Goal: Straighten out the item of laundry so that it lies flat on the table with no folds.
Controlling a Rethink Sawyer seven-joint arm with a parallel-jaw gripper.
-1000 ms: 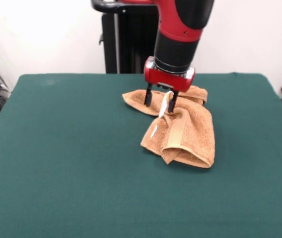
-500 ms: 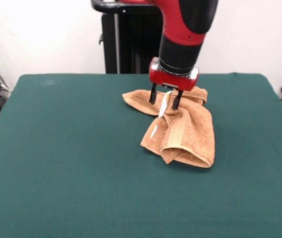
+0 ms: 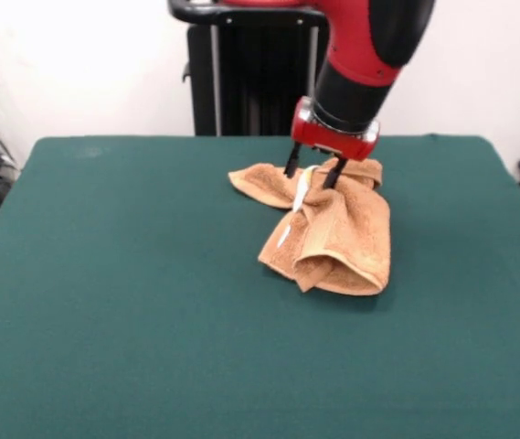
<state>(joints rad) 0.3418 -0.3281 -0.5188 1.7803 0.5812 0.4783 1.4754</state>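
Gripper [image 3: 313,174] open at rumpled towel [image 3: 333,240] top edge; towel lies on table [image 3: 104,274].

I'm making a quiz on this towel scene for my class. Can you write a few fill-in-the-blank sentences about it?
1. The towel lies on a table with a dark ____ top.
2. The towel's colour is orange-____.
3. The gripper hangs from a black and ____ arm.
4. The towel is not flat but ____.

Missing words: green; tan; red; rumpled
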